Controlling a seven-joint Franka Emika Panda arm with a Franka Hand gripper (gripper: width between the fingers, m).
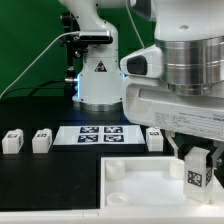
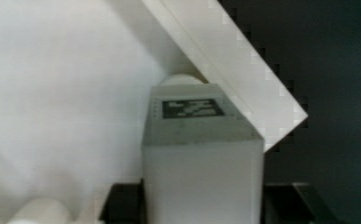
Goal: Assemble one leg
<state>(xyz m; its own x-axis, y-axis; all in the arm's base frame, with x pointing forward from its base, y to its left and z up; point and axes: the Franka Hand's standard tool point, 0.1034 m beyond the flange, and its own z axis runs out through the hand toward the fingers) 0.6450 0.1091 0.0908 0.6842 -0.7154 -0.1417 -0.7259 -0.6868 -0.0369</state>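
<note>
My gripper [image 1: 197,160] is shut on a leg [image 1: 197,174], a stubby white block with a black-and-white tag, and holds it upright over the corner of the large flat white square board [image 1: 145,182] at the exterior view's right. In the wrist view the held leg [image 2: 203,150] stands between the dark fingers [image 2: 138,205], its far end at the board's raised edge [image 2: 230,60]. I cannot tell whether the leg touches the board. Three other legs [image 1: 12,140], [image 1: 42,140], [image 1: 155,138] stand on the black table.
The marker board [image 1: 97,135] lies flat between the loose legs. The robot's white base [image 1: 97,80] stands behind it. Round corner sockets [image 1: 115,171] show on the square board at the exterior view's right.
</note>
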